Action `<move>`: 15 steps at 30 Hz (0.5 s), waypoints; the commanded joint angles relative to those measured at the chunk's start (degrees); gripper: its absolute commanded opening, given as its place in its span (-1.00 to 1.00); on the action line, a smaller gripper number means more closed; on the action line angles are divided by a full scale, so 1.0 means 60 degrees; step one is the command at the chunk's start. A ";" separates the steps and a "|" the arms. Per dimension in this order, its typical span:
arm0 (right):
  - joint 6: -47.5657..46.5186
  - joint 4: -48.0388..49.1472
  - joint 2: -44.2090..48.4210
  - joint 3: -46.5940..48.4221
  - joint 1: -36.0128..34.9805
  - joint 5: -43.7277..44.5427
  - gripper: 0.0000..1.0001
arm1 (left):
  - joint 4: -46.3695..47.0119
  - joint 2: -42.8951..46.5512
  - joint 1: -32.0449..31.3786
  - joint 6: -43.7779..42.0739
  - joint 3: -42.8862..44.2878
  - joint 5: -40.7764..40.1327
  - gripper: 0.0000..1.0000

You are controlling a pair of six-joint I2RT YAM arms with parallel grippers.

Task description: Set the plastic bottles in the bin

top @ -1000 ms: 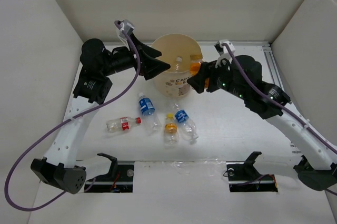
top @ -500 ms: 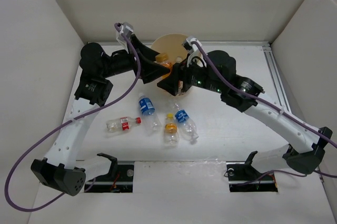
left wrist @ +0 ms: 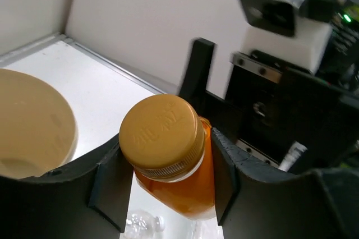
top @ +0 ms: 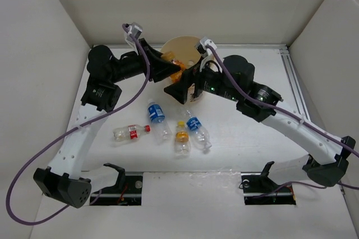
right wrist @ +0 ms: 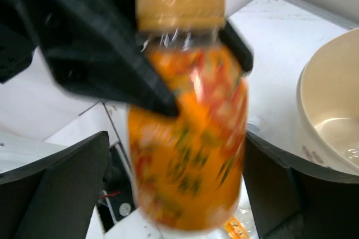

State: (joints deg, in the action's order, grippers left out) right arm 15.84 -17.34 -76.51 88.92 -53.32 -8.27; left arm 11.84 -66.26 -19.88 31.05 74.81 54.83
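An orange-filled plastic bottle (top: 174,64) with a yellow cap hangs in the air by the bin's near rim. My left gripper (top: 175,69) is shut on it: in the left wrist view the bottle (left wrist: 175,174) sits pinched between both fingers (left wrist: 114,185). My right gripper (top: 180,86) is open, and its fingers (right wrist: 63,194) stand apart on either side of the bottle (right wrist: 188,138) with a gap at each. The tan bin (top: 182,44) is partly hidden behind both arms. The bin (right wrist: 328,101) lies to the right in the right wrist view.
Several bottles lie on the table in front of the bin: one with a blue label (top: 156,112), one with a red label (top: 130,132), one with an orange cap (top: 182,137), another blue one (top: 197,127). White walls enclose the table.
The right arm swung left with the orange bottle to the left gripper. The left gripper closed on the bottle and the right gripper opened.
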 commanded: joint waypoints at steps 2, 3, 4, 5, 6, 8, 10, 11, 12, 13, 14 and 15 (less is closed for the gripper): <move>-0.0324 0.0550 0.1046 -0.0608 -0.0137 0.1490 1.00 | 0.0664 -0.0162 0.0047 0.0187 0.0656 -0.1840 -0.88; -0.0325 0.0416 0.1468 -0.0815 -0.0137 0.2076 1.00 | 0.0548 -0.0467 0.0047 0.0100 0.0860 -0.2206 -0.88; -0.0455 0.0241 0.1675 -0.1005 -0.0137 0.3184 1.00 | 0.0402 -0.0688 0.0047 -0.0003 0.1356 -0.2934 -0.93; -0.0573 -0.0167 0.1880 -0.1370 -0.0137 0.3688 1.00 | 0.0313 -0.0922 0.0047 -0.0105 0.1622 -0.3232 -1.00; -0.0574 -0.0374 0.2260 -0.1562 -0.0137 0.4114 1.00 | 0.0197 -0.1389 0.0047 -0.0324 0.1842 -0.3626 -1.00; -0.0661 -0.0813 0.2628 -0.1972 -0.0137 0.4789 1.00 | 0.0195 -0.1903 0.0047 -0.0414 0.2443 -0.4478 -1.00; -0.0662 -0.1370 0.3124 -0.2573 -0.0137 0.4792 1.00 | -0.0138 -0.2953 0.0047 -0.0706 0.2983 -0.4844 -1.00; -0.0662 -0.1561 0.3244 -0.2749 -0.0137 0.4705 1.00 | -0.0258 -0.3338 0.0047 -0.0794 0.3639 -0.4948 -1.00; -0.0430 -0.1940 0.3346 -0.3055 -0.0137 0.4704 1.00 | -0.0375 -0.3719 0.0047 -0.0795 0.3936 -0.4949 -1.00; -0.0297 -0.2161 0.3434 -0.3174 -0.0137 0.4704 1.00 | -0.0376 -0.4070 0.0047 -0.0795 0.4156 -0.4949 -1.00; -0.0150 -0.2366 0.3522 -0.3306 -0.0137 0.4573 1.00 | -0.0492 -0.4698 0.0047 -0.0795 0.4535 -0.4949 -1.00; 0.0199 -0.2557 0.3523 -0.3423 -0.0137 0.4485 1.00 | -0.0493 -0.4979 0.0047 -0.0693 0.4684 -0.4833 -0.99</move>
State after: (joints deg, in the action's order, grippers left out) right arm 14.09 -27.09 -55.31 70.32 -53.74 16.86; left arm 9.96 -91.70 -19.75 27.88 98.96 28.36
